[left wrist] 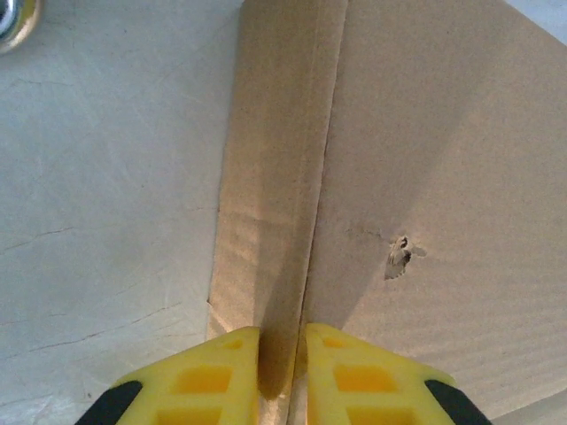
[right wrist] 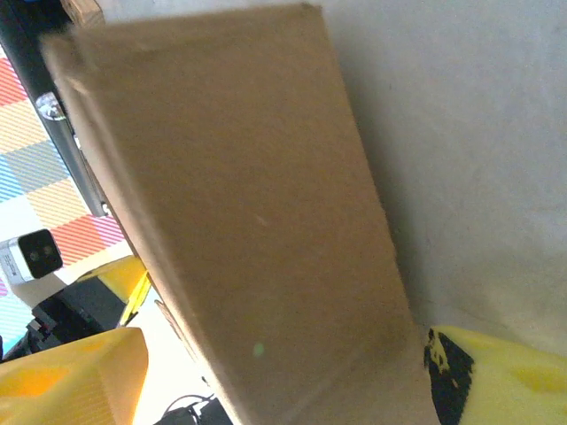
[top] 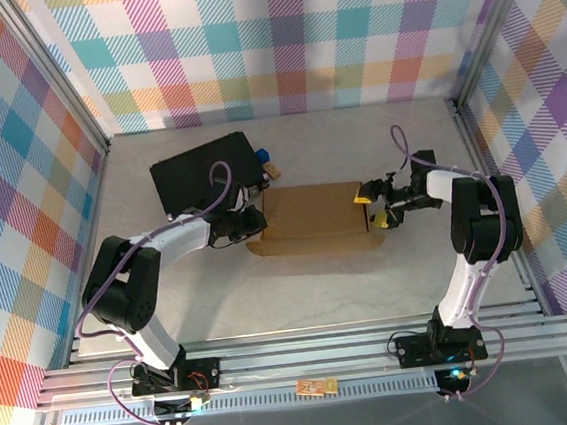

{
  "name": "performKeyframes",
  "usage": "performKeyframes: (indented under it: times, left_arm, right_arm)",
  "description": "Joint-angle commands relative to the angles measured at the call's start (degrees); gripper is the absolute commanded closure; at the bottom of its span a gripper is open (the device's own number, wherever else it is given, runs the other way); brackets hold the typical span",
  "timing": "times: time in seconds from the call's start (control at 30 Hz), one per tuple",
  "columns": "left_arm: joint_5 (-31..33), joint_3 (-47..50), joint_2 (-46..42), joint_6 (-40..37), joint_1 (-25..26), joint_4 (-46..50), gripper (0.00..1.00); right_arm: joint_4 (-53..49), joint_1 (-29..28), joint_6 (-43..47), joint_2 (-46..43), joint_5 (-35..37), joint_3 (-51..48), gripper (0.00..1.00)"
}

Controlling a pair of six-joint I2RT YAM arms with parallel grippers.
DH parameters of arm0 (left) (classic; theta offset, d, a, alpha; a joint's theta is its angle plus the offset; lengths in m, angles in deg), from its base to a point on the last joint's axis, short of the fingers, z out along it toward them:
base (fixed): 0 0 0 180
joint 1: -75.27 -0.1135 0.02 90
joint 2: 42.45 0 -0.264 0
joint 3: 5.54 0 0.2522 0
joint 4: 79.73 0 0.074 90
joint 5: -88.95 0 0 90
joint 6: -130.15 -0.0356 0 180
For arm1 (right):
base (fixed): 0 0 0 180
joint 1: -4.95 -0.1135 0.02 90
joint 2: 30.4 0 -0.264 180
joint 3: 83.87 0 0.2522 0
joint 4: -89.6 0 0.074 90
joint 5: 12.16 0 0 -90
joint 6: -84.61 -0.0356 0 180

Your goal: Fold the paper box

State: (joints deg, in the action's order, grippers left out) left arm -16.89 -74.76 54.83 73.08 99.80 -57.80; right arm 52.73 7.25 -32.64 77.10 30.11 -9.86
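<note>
At table centre you have the box (top: 314,215), just right of the black case (top: 204,165). Your left gripper (left wrist: 283,345) has its jaws narrow, pinching the box's raised left edge. Your right gripper (top: 375,207) stands wide, straddling the right end.

A flat brown paper box (top: 314,215) lies on the pale table (top: 301,291). The left gripper (top: 254,220) is at the box's left end, and the right gripper (top: 373,207) is at its right end. A big black case (top: 199,170) sits near the box's far left corner.
</note>
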Motion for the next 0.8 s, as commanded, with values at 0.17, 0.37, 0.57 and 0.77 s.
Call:
performKeyframes:
  times: [0.17, 0.37, 0.57, 0.77]
  left_arm:
    - [5.8, 5.5, 4.2, -1.4, -2.0, 8.3, 0.85]
    - [5.1, 5.5, 4.8, -0.9, -2.4, 6.0, 0.85]
    - [5.9, 5.8, 5.2, -0.9, -2.9, 6.7, 0.88]
    - [5.8, 7.7, 4.3, -2.5, -4.1, 7.3, 0.89]
  right_arm:
    - [9.9, -3.6, -4.1, -2.4, -9.3, -5.3, 0.19]
    - [9.4, -4.9, -5.7, -2.8, -9.7, -4.6, 0.22]
    - [0.7, -3.7, -1.8, -8.8, 4.7, -5.3, 0.22]
    - [10.6, -0.6, -3.4, -9.9, -0.2, -11.2, 0.20]
